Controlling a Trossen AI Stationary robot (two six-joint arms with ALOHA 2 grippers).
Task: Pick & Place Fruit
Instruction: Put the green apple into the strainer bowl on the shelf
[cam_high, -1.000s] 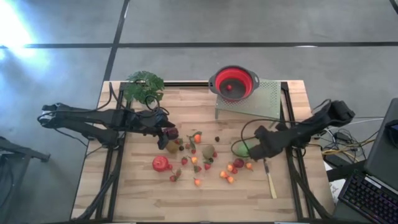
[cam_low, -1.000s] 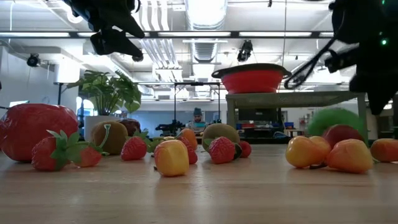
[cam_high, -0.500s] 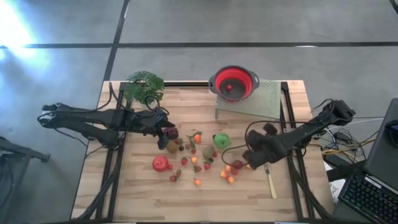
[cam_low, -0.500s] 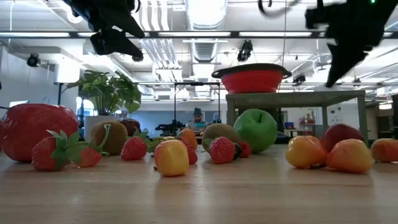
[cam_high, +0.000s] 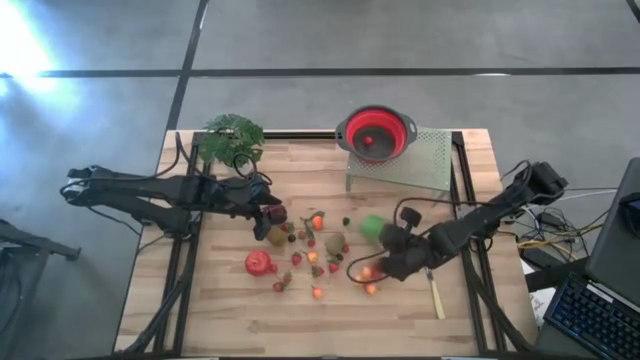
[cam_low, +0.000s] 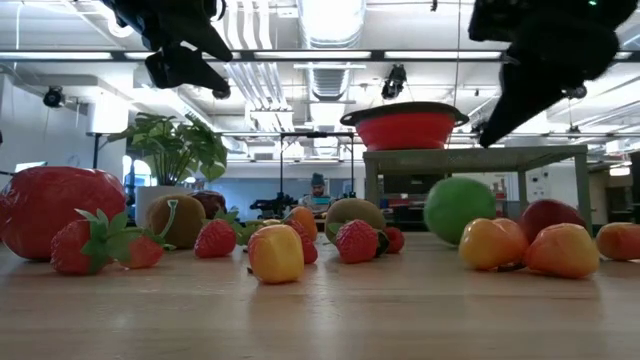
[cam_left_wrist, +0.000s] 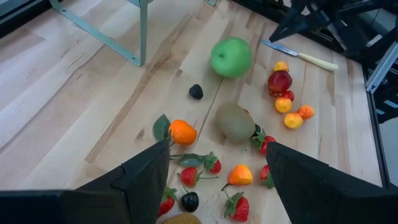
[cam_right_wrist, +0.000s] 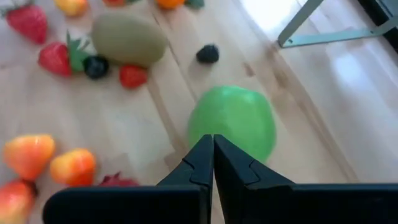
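Several small toy fruits lie scattered mid-table: a green apple (cam_high: 372, 226) (cam_low: 460, 210) (cam_right_wrist: 233, 121), a kiwi (cam_high: 335, 243) (cam_left_wrist: 235, 121), a big red pomegranate, strawberries and orange fruits (cam_high: 365, 272). My right gripper (cam_high: 386, 250) (cam_low: 490, 132) (cam_right_wrist: 213, 155) is shut and raised above the table. It slants down just right of the apple, with nothing in it. My left gripper (cam_high: 268, 210) (cam_left_wrist: 217, 180) (cam_low: 190, 65) hangs open, high over the fruits at the left of the heap.
A red bowl (cam_high: 377, 133) stands on a grey perforated rack (cam_high: 415, 165) at the far side. A potted plant (cam_high: 230, 140) stands at the far left corner. A pale-handled knife (cam_high: 435, 290) lies near my right arm. Bare wood runs along the near edge.
My right gripper has gone toward the table's left and a little toward its near edge. It has turned and tipped, staying shut. The green apple, at first half hidden under it, has rolled left toward the kiwi and then a little way back right.
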